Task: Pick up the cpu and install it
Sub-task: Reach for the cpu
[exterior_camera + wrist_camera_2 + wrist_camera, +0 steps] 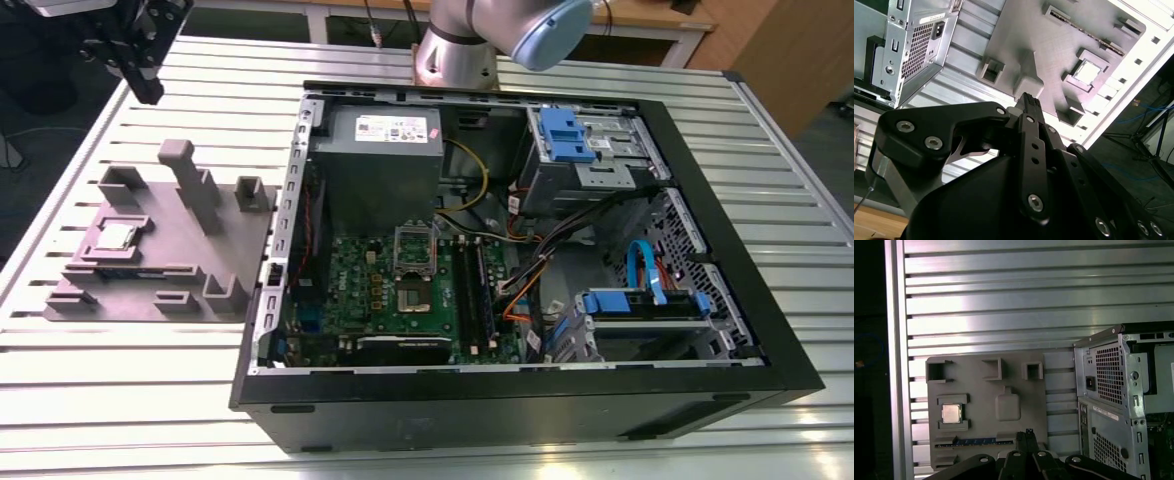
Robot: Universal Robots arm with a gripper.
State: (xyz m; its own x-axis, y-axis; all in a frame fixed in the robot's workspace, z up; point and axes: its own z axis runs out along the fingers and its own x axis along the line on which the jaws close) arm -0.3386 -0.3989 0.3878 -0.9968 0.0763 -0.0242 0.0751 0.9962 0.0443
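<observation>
The cpu (118, 236) is a small silver square lying flat in a recess of the grey plastic tray (187, 262), at the exterior view's left. Both wrist views show it too, cpu (1087, 73) and cpu (951, 413), seated in its pocket. My black gripper (139, 82) hangs high over the table's far left corner, well apart from the tray. Its fingers are pressed together with nothing between them, gripper (1029, 99) and gripper (1026, 433). On the green motherboard inside the open case, the metal-framed socket (414, 250) stands bare.
The open black computer case (534, 400) lies on its side on the slatted aluminium table (120, 400). Inside are a power supply (379, 135), blue-latched drive bays (574, 140) and loose cables. A tall post rises from the tray. My arm's base (461, 50) stands behind the case.
</observation>
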